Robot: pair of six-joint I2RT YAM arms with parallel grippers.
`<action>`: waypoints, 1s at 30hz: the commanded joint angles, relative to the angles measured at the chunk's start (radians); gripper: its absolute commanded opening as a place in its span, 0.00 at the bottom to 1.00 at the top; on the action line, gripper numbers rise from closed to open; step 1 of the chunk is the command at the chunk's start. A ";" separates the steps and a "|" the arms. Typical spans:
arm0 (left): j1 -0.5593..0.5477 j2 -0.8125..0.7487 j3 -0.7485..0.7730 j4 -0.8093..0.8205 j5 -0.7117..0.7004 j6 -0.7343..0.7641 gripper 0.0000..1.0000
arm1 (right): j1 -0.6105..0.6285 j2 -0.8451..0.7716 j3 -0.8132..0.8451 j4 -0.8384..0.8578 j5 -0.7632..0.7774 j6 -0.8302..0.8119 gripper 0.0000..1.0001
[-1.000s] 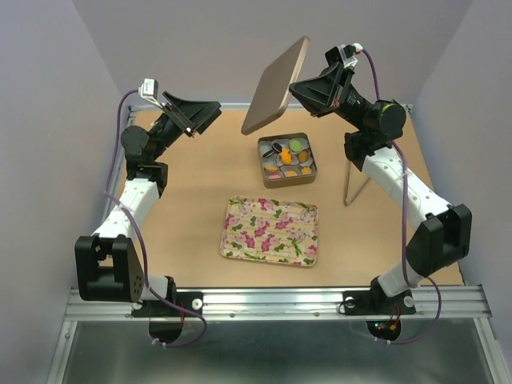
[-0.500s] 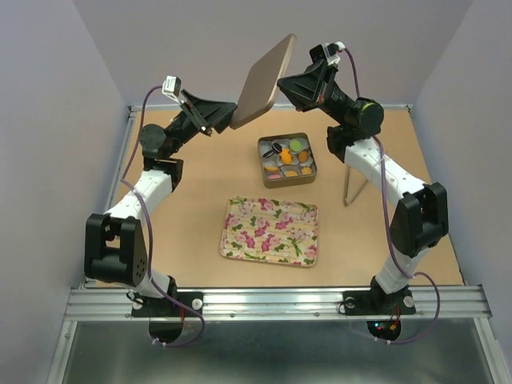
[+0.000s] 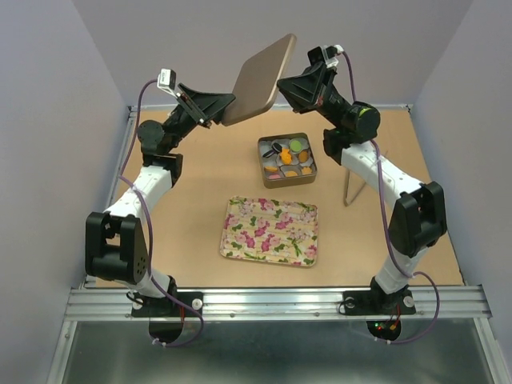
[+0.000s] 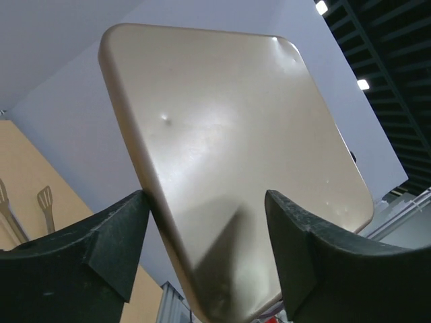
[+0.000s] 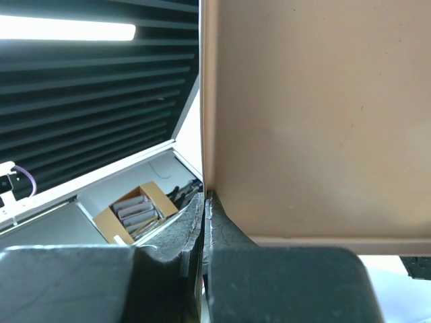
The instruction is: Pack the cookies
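The cookies [image 3: 286, 157], orange, green, black and yellow, lie in the compartments of an open square tin [image 3: 266, 179] at the back of the table. High above and left of it hangs the tin's tan lid [image 3: 258, 78], tilted. My right gripper [image 3: 282, 83] is shut on its right rim; in the right wrist view the fingers [image 5: 205, 198] pinch the rim of the lid [image 5: 316, 114]. My left gripper [image 3: 227, 107] stands open, its jaws on either side of the lower corner of the lid [image 4: 229, 128]. One left finger [image 4: 128, 222] lies against the lid's edge; my left gripper [image 4: 205, 198] has not clamped it.
A floral tray [image 3: 229, 234] lies at the table's middle, nearer the arms. A pair of slotted tongs lies at the right beside the tin. Grey walls close in the left, back and right sides.
The right arm swung the lid leftward. The left arm rose toward it until its jaws straddled the lid's lower corner, and they have narrowed a little.
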 commanded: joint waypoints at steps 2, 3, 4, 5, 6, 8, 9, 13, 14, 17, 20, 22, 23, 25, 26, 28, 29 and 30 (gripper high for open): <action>-0.004 -0.033 0.059 0.085 -0.006 -0.009 0.61 | 0.006 -0.032 -0.065 0.522 0.030 0.458 0.00; -0.002 -0.033 0.059 0.085 -0.006 -0.011 0.57 | 0.006 -0.033 -0.077 0.522 0.032 0.455 0.00; -0.002 -0.035 0.056 0.093 -0.008 -0.018 0.54 | 0.006 -0.038 -0.098 0.521 0.033 0.452 0.00; -0.004 -0.036 0.053 0.099 -0.010 -0.023 0.46 | 0.005 -0.040 -0.114 0.522 0.036 0.452 0.00; -0.002 -0.041 0.045 0.102 -0.013 -0.028 0.41 | 0.006 -0.040 -0.125 0.522 0.035 0.452 0.00; -0.002 -0.046 0.036 0.123 -0.019 -0.043 0.31 | 0.005 -0.043 -0.151 0.522 0.024 0.453 0.00; -0.002 -0.052 0.029 0.131 -0.023 -0.046 0.27 | 0.005 -0.044 -0.157 0.522 0.016 0.452 0.00; -0.001 -0.069 0.013 0.136 -0.030 -0.049 0.09 | -0.002 -0.044 -0.201 0.521 -0.027 0.446 0.12; -0.001 -0.070 0.009 0.137 -0.033 -0.051 0.03 | -0.005 -0.046 -0.220 0.518 -0.024 0.444 0.26; 0.005 -0.084 -0.017 0.150 -0.048 -0.063 0.00 | -0.026 -0.079 -0.335 0.478 -0.021 0.415 0.52; 0.011 -0.104 -0.044 0.159 -0.065 -0.069 0.00 | -0.054 -0.121 -0.398 0.418 -0.068 0.371 0.60; 0.013 -0.119 -0.053 0.130 -0.069 -0.049 0.00 | -0.064 -0.136 -0.415 0.382 -0.103 0.346 0.61; 0.013 -0.133 -0.056 0.116 -0.071 -0.037 0.00 | -0.068 -0.144 -0.421 0.368 -0.109 0.328 0.61; 0.013 -0.151 -0.057 0.049 -0.083 0.010 0.00 | -0.075 -0.162 -0.438 0.334 -0.123 0.305 0.61; 0.013 -0.170 -0.060 0.026 -0.091 0.024 0.00 | -0.081 -0.168 -0.447 0.303 -0.134 0.283 0.61; 0.015 -0.185 -0.070 -0.016 -0.112 0.055 0.00 | -0.091 -0.182 -0.464 0.274 -0.139 0.266 0.61; 0.015 -0.194 -0.076 -0.048 -0.118 0.077 0.00 | -0.106 -0.199 -0.485 0.250 -0.139 0.259 0.61; 0.015 -0.203 -0.086 -0.060 -0.128 0.084 0.00 | -0.115 -0.207 -0.491 0.237 -0.142 0.245 0.61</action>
